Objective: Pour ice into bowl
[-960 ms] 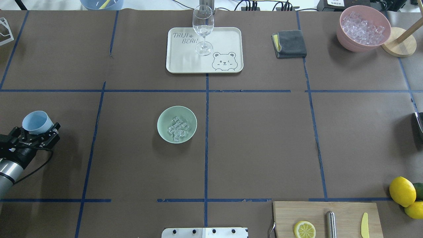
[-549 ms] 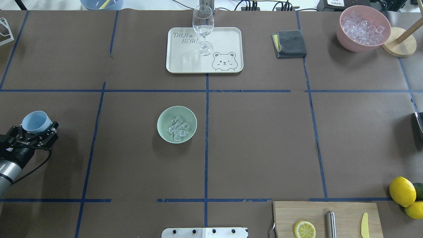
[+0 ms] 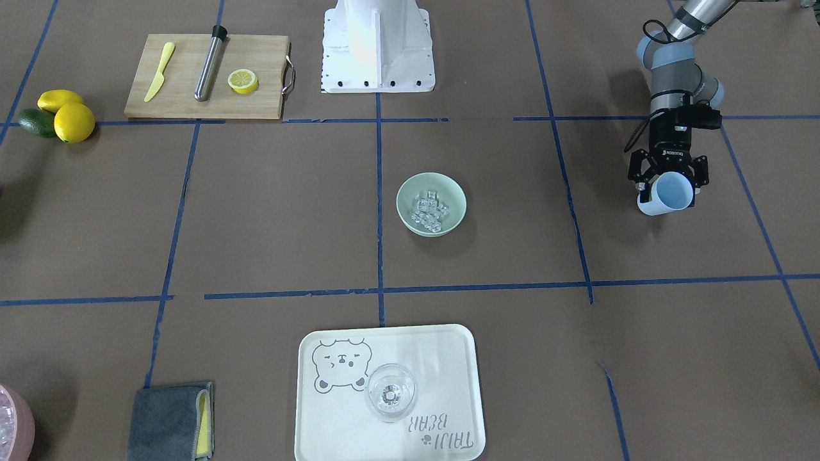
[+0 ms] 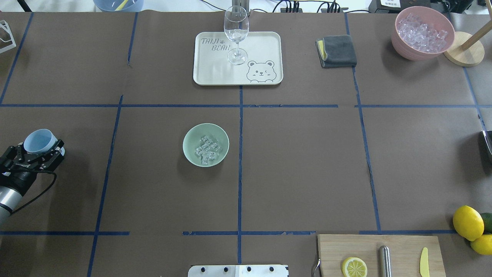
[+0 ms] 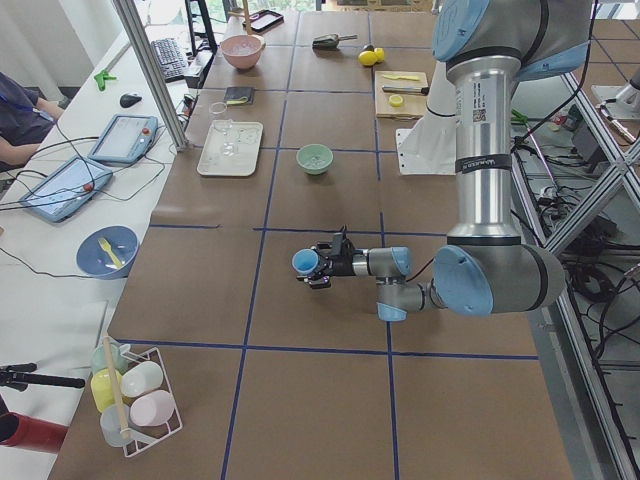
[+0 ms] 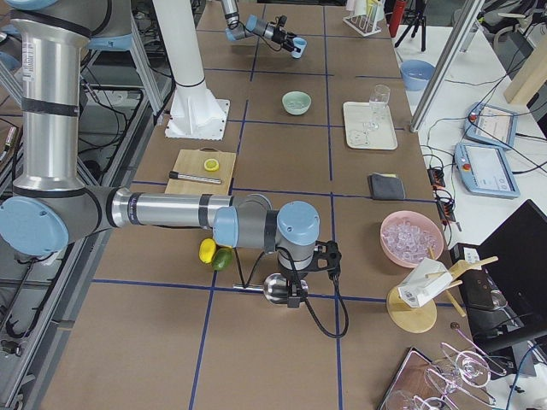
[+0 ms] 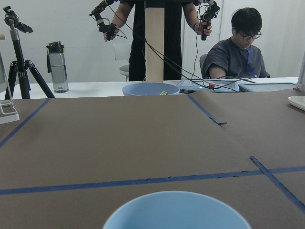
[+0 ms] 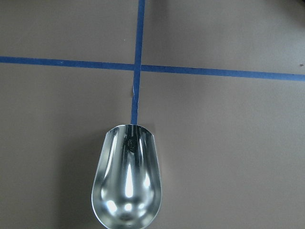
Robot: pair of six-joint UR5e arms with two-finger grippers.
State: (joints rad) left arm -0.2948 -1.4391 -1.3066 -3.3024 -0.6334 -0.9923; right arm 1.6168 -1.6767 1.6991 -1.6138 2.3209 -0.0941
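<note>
Wine glass (image 4: 236, 34) upright on bear tray (image 4: 265, 46); grey cloth (image 4: 338, 50) nearby; lemon half (image 4: 354, 267) on cutting board (image 4: 403, 254).

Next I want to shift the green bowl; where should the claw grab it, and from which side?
Probably best to pinch the bowl by its rim, from straight above, one finger inside, one outside. Its smooth round sides have no handle, it stands upright, and the ice sits mid-bowl, leaving the inner wall bare.
</note>
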